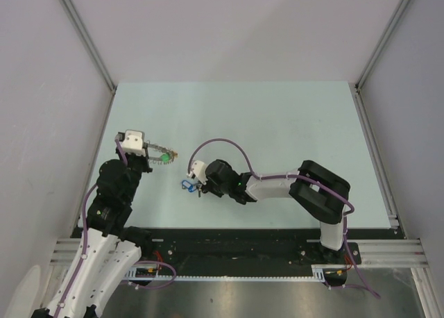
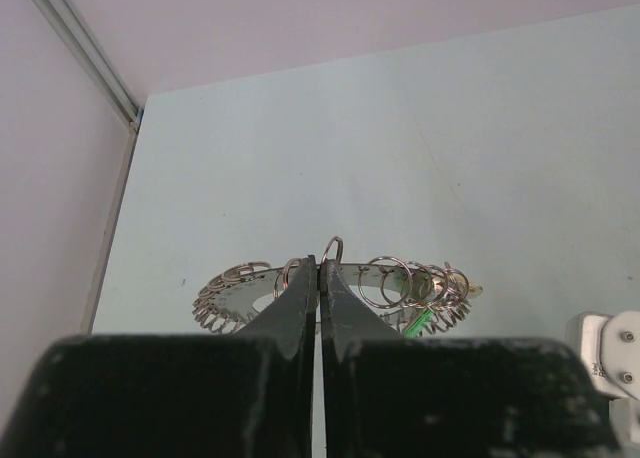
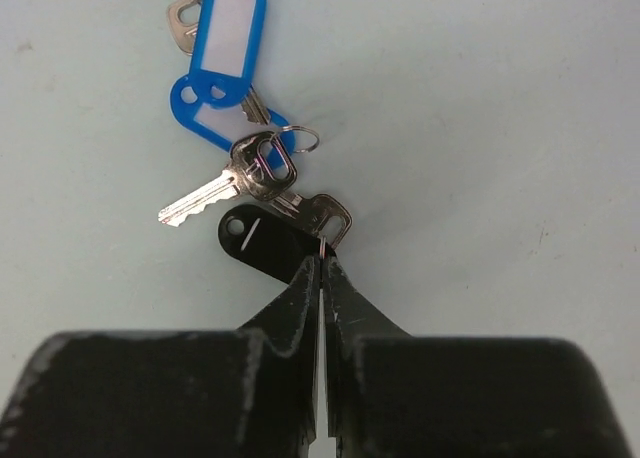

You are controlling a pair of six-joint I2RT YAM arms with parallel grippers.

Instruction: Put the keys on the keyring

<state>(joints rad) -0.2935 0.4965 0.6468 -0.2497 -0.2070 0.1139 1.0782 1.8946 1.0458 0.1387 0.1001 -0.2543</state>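
The right gripper [image 3: 322,266] has its black, scuffed fingers pressed together, their tips pinching the thin wire loop at the end of the black tag. The bunch lies flat just ahead of the tips: silvery toothed keys, a glossy black tag [image 3: 262,240] under the fingertips, and two blue plastic tags [image 3: 232,23] with pale windows farther out. The left gripper [image 2: 320,270] is likewise closed, clamped on the near rim of the keyring [image 2: 390,278], a grey hoop fringed with small wire rings and carrying a green tag [image 2: 420,321]; it is held near the table's left side. The table [image 1: 277,123] is a smooth, matte, pale blue-green sheet, boxed in by plain whitish walls [image 1: 229,26] with aluminium rails [image 1: 87,33] along the corners. From above, the right arm folds at its elbow and reaches left toward the table's middle, while the left arm stretches forward, its wrist turned to the right.
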